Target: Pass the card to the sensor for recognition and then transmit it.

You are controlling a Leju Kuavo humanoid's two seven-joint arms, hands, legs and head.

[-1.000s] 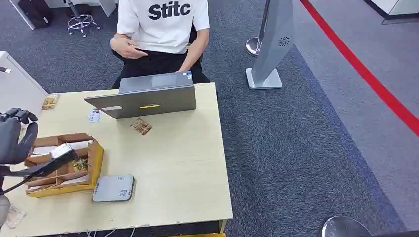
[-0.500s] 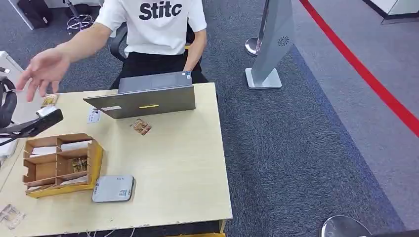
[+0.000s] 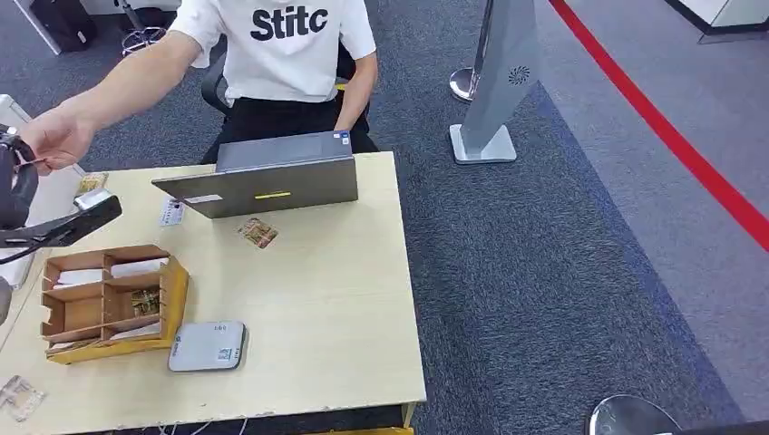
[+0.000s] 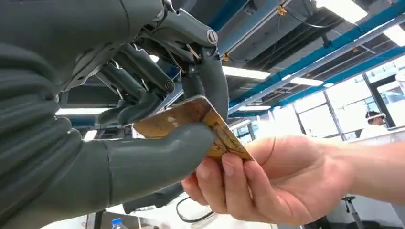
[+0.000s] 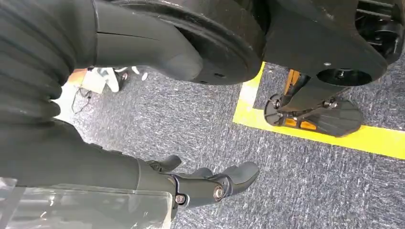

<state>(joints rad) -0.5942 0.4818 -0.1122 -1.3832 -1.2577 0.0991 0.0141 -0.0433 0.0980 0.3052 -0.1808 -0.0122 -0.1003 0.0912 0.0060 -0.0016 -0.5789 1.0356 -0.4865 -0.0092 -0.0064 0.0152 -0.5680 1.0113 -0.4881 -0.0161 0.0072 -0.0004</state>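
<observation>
Gold-brown and worn, the card [image 4: 191, 121] sits pinched in the left hand [image 4: 119, 119], the thick thumb pressed on its near face and the darker fingers [image 4: 210, 81] behind it; a person's hand [image 4: 267, 181] has hold of the card's far corner, thumb and fingers closed on the edge just beyond the robot's thumb, so both hands touch the card at once. From the head view the left hand [image 3: 16, 181] is raised at the table's far left corner, with the person's hand [image 3: 50, 136] meeting it just above and beyond; the person sits behind the laptop [image 3: 263, 181], arm stretched across to the robot's side. Below and inward of the left hand stands the wooden box [image 3: 113, 304] with its compartments; the grey sensor [image 3: 207, 346] lies flat just beside the box, on the side away from the hand; a small patterned card [image 3: 258, 233] lies farther off near the laptop. The right hand [image 5: 205, 183] hangs over grey carpet with its fingers loosely apart and nothing in them.
</observation>
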